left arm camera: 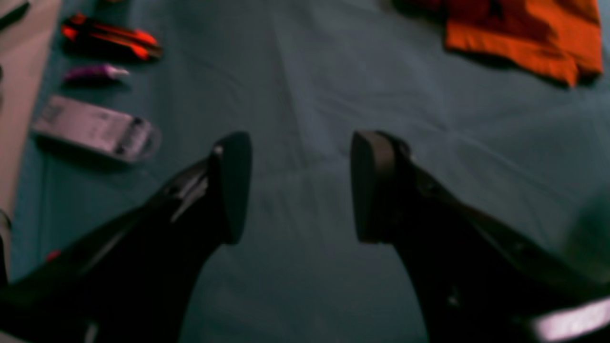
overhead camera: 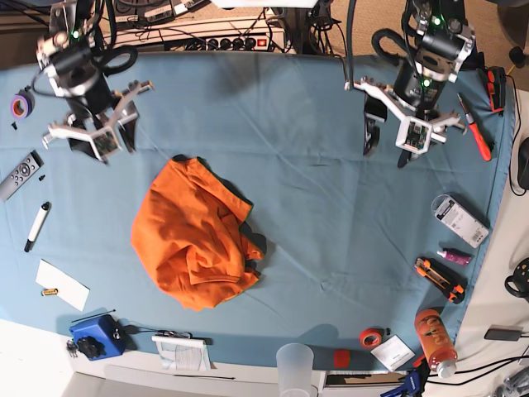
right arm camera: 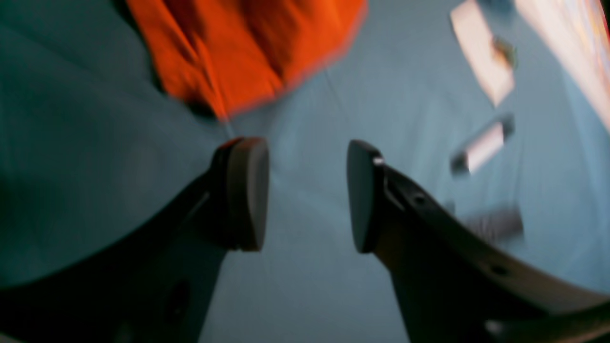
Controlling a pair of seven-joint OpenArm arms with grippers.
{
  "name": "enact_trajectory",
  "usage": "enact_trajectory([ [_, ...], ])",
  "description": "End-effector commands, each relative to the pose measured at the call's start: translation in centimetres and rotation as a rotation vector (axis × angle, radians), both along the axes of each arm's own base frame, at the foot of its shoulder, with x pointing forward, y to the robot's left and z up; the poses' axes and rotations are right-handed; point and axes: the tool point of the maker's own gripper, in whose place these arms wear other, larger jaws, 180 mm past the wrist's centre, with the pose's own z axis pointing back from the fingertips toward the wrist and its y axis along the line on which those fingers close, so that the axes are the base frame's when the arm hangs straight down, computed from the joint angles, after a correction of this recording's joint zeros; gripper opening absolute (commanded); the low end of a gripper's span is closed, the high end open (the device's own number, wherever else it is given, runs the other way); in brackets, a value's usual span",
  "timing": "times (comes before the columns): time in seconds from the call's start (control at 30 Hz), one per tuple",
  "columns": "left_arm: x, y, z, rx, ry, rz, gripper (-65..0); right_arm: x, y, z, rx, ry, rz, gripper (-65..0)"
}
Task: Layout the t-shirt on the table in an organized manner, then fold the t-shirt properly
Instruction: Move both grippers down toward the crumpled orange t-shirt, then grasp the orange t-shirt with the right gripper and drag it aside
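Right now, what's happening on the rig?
Nothing is held. The bright orange short-sleeved t-shirt lies crumpled, not yet spread, on the table covered in wrinkled blue-teal cloth. The left gripper and right gripper are both open and empty, hovering apart from the shirt.

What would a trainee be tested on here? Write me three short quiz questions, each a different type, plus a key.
1. True or false: the t-shirt lies flat and fully spread on the table.
2. Which hand holds the shirt? A) left hand B) right hand C) neither
3. Fill in: in the base view, the white marker lies just below the grey ____.

Key: 1 false, it is a crumpled heap; 2 C, both are open and empty; 3 remote control.
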Motion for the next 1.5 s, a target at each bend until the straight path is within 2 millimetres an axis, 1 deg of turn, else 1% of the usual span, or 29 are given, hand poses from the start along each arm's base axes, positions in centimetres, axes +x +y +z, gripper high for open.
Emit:
enact_trajectory([
  [0.0, 0.3, 0.0, 0.3, -0.010, -0.018, 0.001, -31.3, 0.7, 0.3, 0.0, 0.003, -0.007, 0.021, -38.0],
  [0.1, 0.9, 0.2, -0.6, -0.014, -0.005, 0.006, -31.3, 2.3, 2.0, -1.8, 0.025, 0.022, 0.086, -38.0],
  [0.17, 1.2, 0.3, -1.0, -0.015, 0.002, 0.009, -31.3, 3.5, 2.5, -3.2, -0.002, 0.043, 0.103, -38.0],
  [0.3, 1.4, 0.0, -0.9, -0.046, 0.002, 0.005, -31.3, 5.8, 4.0, -5.8, -0.051, 0.090, 0.156, -38.0],
  [0.37, 1.4, 0.0, -0.9, -0.052, 0.003, 0.004, -31.3, 7.0, 4.6, -6.6, -0.089, 0.091, 0.170, -38.0],
  [0.43, 1.4, 0.0, -0.9, -0.051, 0.003, 0.004, -31.3, 8.4, 4.6, -7.0, -0.129, 0.079, 0.149, -38.0],
  [0.5, 1.4, 0.0, -0.9, -0.051, 0.002, 0.005, -31.3, 9.2, 5.1, -7.8, -0.153, 0.093, 0.167, -38.0],
  [0.67, 1.4, 0.0, -0.9, -0.051, 0.003, 0.005, -31.3, 10.1, 6.4, -9.7, -0.179, 0.143, 0.209, -38.0],
  [0.87, 1.4, 0.0, -0.9, -0.051, 0.002, 0.005, -31.3, 9.5, 7.7, -10.7, -0.189, 0.168, 0.247, -38.0],
  [1.03, 1.4, 0.0, -0.9, -0.051, 0.001, 0.005, -31.3, 9.4, 7.7, -10.9, -0.191, 0.174, 0.247, -38.1],
  [1.13, 1.4, 0.0, -0.9, -0.051, 0.002, 0.005, -31.3, 9.2, 7.1, -11.8, -0.198, 0.201, 0.236, -38.2],
  [1.17, 1.4, 0.0, -0.9, -0.051, 0.002, 0.005, -31.3, 9.1, 7.0, -12.1, -0.200, 0.210, 0.233, -39.5],
  [1.2, 1.4, 0.0, -0.9, -0.051, 0.002, 0.005, -31.3, 9.0, 6.9, -12.3, -0.201, 0.216, 0.230, -43.0],
  [1.33, 1.4, 0.0, -0.9, -0.051, 0.002, 0.005, -31.3, 9.1, 6.8, -12.3, -0.201, 0.215, 0.229, -62.9],
  [1.37, 1.4, 0.0, -0.9, -0.051, 0.002, 0.005, -31.3, 9.1, 6.8, -12.3, -0.202, 0.216, 0.225, -65.0],
  [1.47, 1.4, 0.0, -0.9, -0.051, 0.002, 0.005, -31.3, 9.4, 6.4, -11.8, -0.199, 0.199, 0.183, -65.0],
])
